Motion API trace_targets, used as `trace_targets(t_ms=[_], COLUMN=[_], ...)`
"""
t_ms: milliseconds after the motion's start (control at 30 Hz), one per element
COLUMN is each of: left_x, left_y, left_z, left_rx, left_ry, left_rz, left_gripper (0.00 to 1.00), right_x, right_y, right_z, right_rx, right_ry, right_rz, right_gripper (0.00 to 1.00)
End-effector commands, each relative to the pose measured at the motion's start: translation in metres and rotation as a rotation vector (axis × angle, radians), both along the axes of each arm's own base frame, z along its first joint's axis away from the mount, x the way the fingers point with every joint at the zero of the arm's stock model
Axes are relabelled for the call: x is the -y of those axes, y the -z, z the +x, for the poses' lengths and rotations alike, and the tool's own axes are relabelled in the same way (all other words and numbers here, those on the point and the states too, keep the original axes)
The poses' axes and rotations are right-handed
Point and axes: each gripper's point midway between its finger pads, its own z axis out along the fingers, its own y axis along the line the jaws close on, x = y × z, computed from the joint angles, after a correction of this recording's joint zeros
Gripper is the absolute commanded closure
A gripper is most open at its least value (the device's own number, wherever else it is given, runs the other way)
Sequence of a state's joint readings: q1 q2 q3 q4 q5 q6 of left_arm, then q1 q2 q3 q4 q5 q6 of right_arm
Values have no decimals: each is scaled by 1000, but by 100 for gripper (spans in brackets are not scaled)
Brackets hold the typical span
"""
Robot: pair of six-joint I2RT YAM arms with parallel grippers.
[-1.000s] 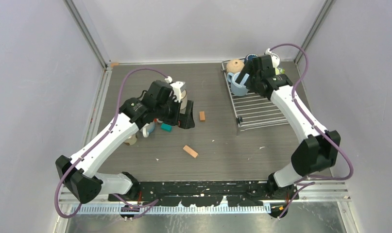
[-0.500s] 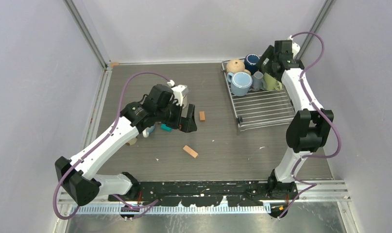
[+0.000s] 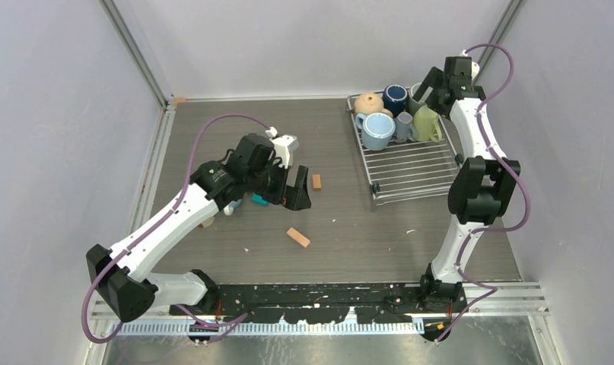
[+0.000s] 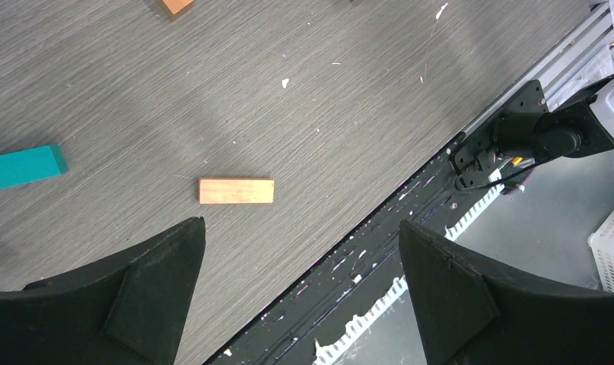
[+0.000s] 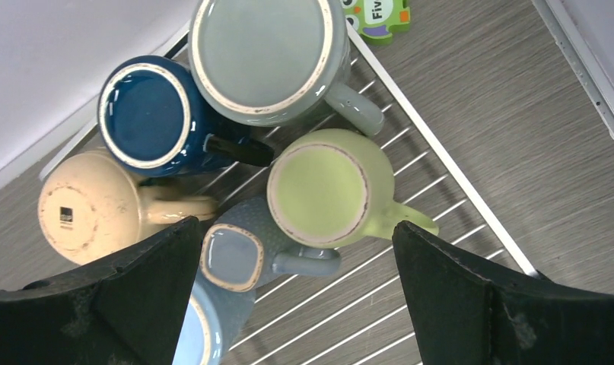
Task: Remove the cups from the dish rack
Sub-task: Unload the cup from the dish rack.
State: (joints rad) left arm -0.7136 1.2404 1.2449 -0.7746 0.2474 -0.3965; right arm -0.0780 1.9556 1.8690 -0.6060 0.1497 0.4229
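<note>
Cups (image 5: 319, 186) crowd the dish rack (image 3: 414, 173) under the spread right tool (image 5: 296, 223); left tool (image 4: 301, 223), spread, overhangs blocks (image 4: 236, 191).

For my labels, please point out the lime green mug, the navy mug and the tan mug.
lime green mug (image 5: 319, 186): right wrist view, upward round face.
navy mug (image 5: 144, 112): right wrist view, upward round face.
tan mug (image 5: 90, 205): right wrist view, upward round face.

The navy mug (image 5: 144, 114) has a glossy glaze, while the lime green mug (image 5: 319, 186) and tan mug (image 5: 79, 209) look more matt, with rough bare foot rings. Dish rack (image 3: 414, 171) is shiny silver metal wire. Table (image 4: 288, 114) is matt grey wood-grain, and the orange block (image 4: 236, 191) looks like plain wood.
</note>
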Motion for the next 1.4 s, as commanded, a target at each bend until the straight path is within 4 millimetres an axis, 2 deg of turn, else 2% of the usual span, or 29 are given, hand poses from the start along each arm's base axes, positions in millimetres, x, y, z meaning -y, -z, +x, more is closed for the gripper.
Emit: trace_targets(t_ms=[0,233,567,667,867,1133,1367], left_x=[7,6,7,7,9,10,11], left_y=[-14,-12,-10,-10,-8,-6,-4], left_z=[1,0,-2,-2,-3,-3,-3], left_rx=[36,40,40,40,33,30,24], left_ry=[18,21,30,32,38,41,44], left_rz=[-44,-43,-43,-43,-42,-41,-37], left_gripper=[0,0,0,0,0,0,0], right_x=[-1,-3,10,7,1,-3,-3], right_y=[-15,-1,17,23,34,35,39], right_z=[15,20,12,11,-2,-25,-31], right_rx=[69,83,80,72,69,93,94], right_ry=[-61,-98,-78,-87,-84,-42,-28], right_rz=[4,46,40,55,97,127,131], right_gripper=[0,0,0,0,0,0,1])
